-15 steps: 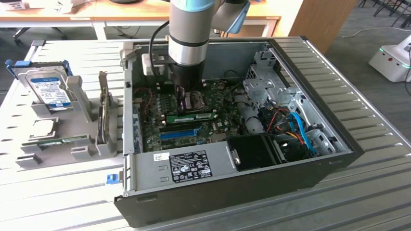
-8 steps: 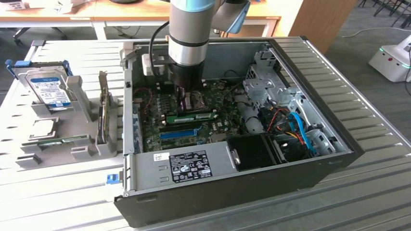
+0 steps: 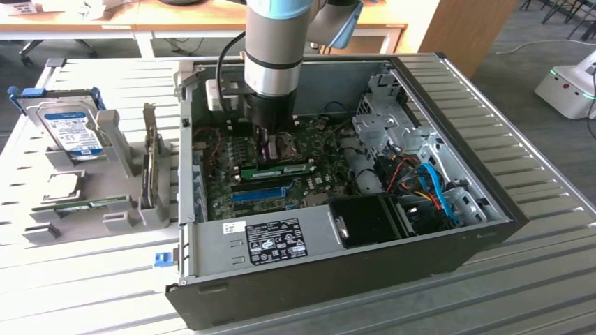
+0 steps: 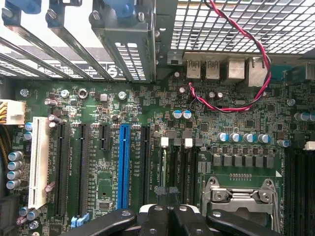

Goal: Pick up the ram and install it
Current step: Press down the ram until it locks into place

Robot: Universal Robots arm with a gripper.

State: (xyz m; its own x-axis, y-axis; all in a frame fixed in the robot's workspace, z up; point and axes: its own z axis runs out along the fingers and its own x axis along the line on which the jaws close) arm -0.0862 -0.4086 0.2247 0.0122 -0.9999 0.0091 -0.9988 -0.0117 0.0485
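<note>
Wrist view — gripper (image 4: 167, 191) fully closed, nothing visibly clamped, poised over ram (image 4: 164, 162) standing edge-on on motherboard (image 4: 98, 101). Light, stiff, fragile — judged best taken by long top edge, clear of chips and contacts.

I'm seeing the computer case (image 3: 391, 230) lying open on the table (image 3: 521, 300), the motherboard (image 3: 308, 185) inside it. A parts holder (image 3: 112, 202) is sitting beside the case, toward the exterior view's left.
</note>
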